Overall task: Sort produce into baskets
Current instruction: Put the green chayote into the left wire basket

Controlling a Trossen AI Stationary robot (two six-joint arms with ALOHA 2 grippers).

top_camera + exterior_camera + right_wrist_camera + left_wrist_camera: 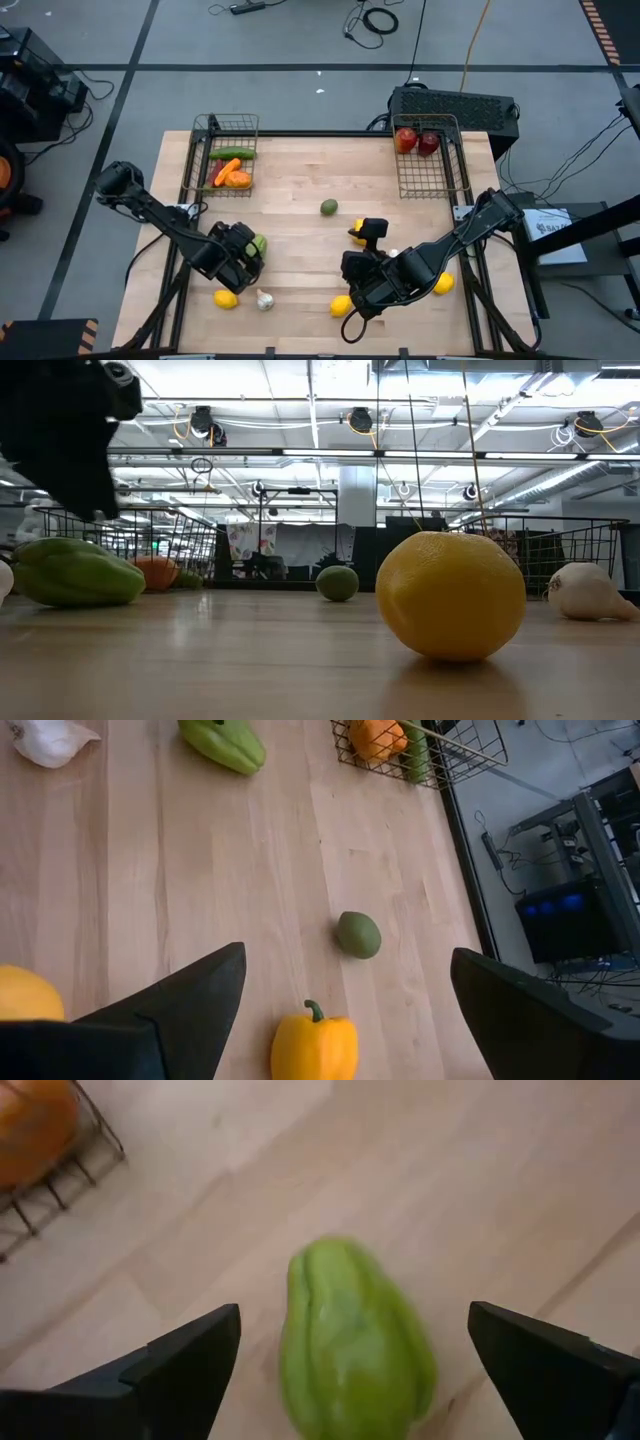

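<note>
Pale wooden table (pixel 300 170) under bright shop lights, cables on the grey floor around it. Over its near-left part, the left gripper (pixel 350 1355) hangs with fingers spread wide around a green squash (pixel 352 1345) lying on the wood. The right gripper (pixel 340 990), also wide, hovers near a yellow pepper (pixel 314 1046), with an avocado (pixel 358 934) just beyond. Lemons (pixel 226 299) and garlic (pixel 265 300) lie along the front edge. The left basket (pixel 229 125) holds cucumber and orange peppers; the right basket (pixel 428 185) holds two red apples (pixel 405 140).
</note>
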